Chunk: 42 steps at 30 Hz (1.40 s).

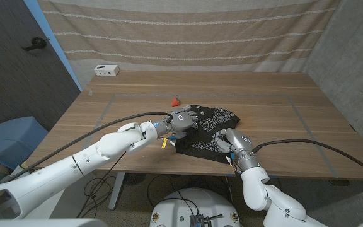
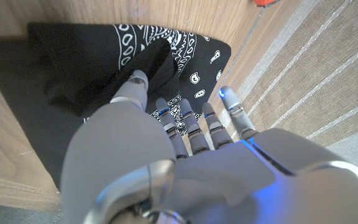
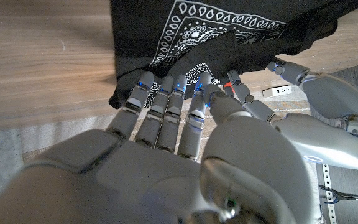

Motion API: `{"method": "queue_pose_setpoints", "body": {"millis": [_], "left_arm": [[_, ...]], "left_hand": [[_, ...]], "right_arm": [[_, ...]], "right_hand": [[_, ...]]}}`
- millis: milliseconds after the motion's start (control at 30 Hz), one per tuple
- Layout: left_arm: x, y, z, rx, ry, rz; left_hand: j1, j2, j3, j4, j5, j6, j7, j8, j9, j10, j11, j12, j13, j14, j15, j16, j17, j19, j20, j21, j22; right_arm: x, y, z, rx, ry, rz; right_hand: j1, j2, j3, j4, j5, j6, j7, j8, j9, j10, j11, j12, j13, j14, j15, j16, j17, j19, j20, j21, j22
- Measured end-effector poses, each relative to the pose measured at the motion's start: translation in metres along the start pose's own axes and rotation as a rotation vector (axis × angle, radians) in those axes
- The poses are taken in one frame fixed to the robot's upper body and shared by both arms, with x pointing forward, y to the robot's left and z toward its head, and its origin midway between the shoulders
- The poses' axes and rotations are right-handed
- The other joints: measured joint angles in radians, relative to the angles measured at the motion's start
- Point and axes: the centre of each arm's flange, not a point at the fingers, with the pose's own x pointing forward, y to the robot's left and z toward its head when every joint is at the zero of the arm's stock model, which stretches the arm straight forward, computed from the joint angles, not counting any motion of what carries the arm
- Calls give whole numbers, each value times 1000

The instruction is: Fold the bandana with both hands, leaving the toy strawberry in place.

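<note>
We see the left hand [image 1: 183, 120] and right hand [image 1: 227, 140] gripping the black paisley cloth bandana [image 1: 210, 133] mid-tabletop [image 1: 295, 126]; the small red toy strawberry [image 1: 175, 99] sits just beyond.

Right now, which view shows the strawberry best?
The head view: the strawberry sits whole on bare table, apart from the bandana and beyond the left hand. The left wrist view catches only a red sliver at the picture's edge. In the right wrist view I cannot make it out for certain.
</note>
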Motion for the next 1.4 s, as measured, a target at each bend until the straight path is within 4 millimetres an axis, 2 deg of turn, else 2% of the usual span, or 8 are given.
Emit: {"method": "queue_pose_setpoints", "body": {"millis": [200, 400, 667, 867, 967, 1133, 1333, 1400], "left_arm": [[3, -2, 1, -7, -1, 16], [7, -6, 2, -23, -4, 20], [10, -6, 4, -39, -5, 39], [20, -17, 11, -76, -10, 33], [22, -19, 13, -86, -9, 36], [23, -21, 13, -117, 0, 83], [20, -20, 10, -205, 10, 160], [18, -17, 10, -264, 1, 197]], "left_hand": [[-7, 24, 5, 5, -1, 6, 29, -7, -4, 24, 7, 11, -3, 21, -4, 8, 6, 20, -1, 0, 0], [-12, 29, 5, 10, -4, -8, 34, -20, -5, 34, 6, 17, -9, 34, -1, 8, 6, 33, -3, 0, 0], [-26, 28, 7, 9, -4, -98, 36, -43, -9, 45, 6, 28, -14, 53, -4, 8, 6, 47, 1, 0, 0], [-22, 93, 66, 12, 2, 55, 115, 7, -14, 84, 19, 47, -14, 84, -2, 8, 18, 63, 6, -3, 0], [-15, 108, 118, 25, 11, 141, 141, 19, -12, 116, 19, 63, -21, 114, -3, 13, 26, 84, 8, -3, 3], [-15, 108, 206, 52, 11, 274, 149, 27, -8, 211, 4, 94, -30, 192, -5, 30, 34, 144, -4, 16, 3], [-26, 96, 239, 34, 15, 355, 155, 31, -17, 272, -6, 107, -37, 235, -4, 37, 22, 156, -5, 16, 3], [-33, 89, 243, 31, 15, 368, 154, 33, -17, 279, 1, 110, -39, 241, -9, 37, 22, 152, -1, 16, 3]], "right_arm": [[1, -1, -1, -2, 0, 2], [2, -2, -3, -3, -2, 3], [3, -5, -5, -9, -3, 0], [3, -6, -5, -4, -6, 5], [4, -6, -5, -4, -7, 6], [5, -7, -6, -4, -7, 7], [6, -8, -6, -3, -6, 8], [7, -8, -7, -4, -5, 9]], "right_hand": [[0, 0, 0, 0, -3, 0, 0, 0, 0, 0, 0, 0, 0, 0, 0, 0, 0, 0, 0, 0, 0], [-5, -5, 0, 0, -5, 0, 0, 0, 0, 0, 0, 0, 0, 4, -4, -7, -5, 0, 0, 0, 0], [-11, -10, 0, 0, -5, 0, 0, 0, 0, 0, 0, 0, 0, 5, -6, -7, -5, 0, 0, 0, 0], [-11, -10, 0, 0, -5, 0, 0, 0, 0, 0, 0, 0, 0, 5, -5, -7, -5, 0, 0, 0, 0], [-14, -7, 0, 0, -5, 0, 0, 0, 0, 0, 0, 0, 0, 5, -5, -7, -3, 0, 0, 0, 0], [-15, -6, 0, 0, -4, 0, 0, 0, 0, 0, 0, 0, 0, 5, -5, -7, -2, 0, 0, 0, 0], [-15, -6, 0, 0, -4, 0, 0, -4, 0, 0, 0, 0, 0, 5, -5, -7, -2, 0, 0, 0, 0], [-15, -6, 0, 0, -4, 0, 0, -4, 0, 0, 0, 0, 0, 5, -5, -7, 3, 0, 0, 0, 0]]}}
